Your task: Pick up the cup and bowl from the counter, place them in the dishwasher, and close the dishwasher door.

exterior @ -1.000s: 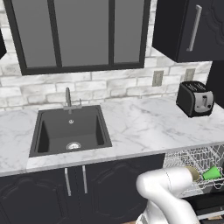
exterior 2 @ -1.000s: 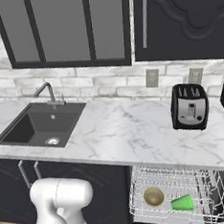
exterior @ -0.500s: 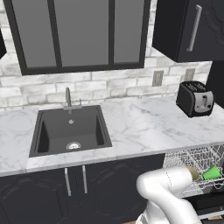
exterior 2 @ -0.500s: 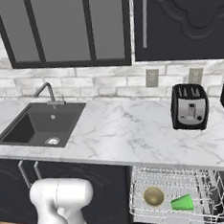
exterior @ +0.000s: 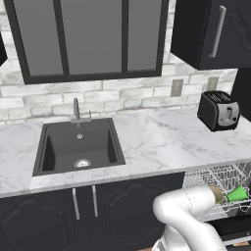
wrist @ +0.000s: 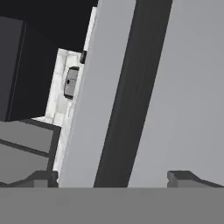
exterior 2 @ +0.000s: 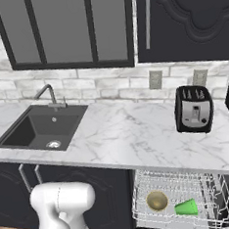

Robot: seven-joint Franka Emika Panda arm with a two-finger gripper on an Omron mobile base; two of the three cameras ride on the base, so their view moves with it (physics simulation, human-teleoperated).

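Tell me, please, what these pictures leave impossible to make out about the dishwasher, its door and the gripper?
- dishwasher door: cannot be identified for sure; the lower edges of both base views cut off the area below the rack.
- bowl: partly hidden by the arm in the left base view.
- gripper: jaws open, but the close pale surface ahead cannot be identified in the hand view.

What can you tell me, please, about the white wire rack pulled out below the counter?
The dishwasher rack is a white wire basket with thin upright tines, looking like coated metal. It stands pulled out level beneath the marble counter, right of the black cabinets. Inside it a tan bowl sits upright, and a green cup lies on its side beside it.
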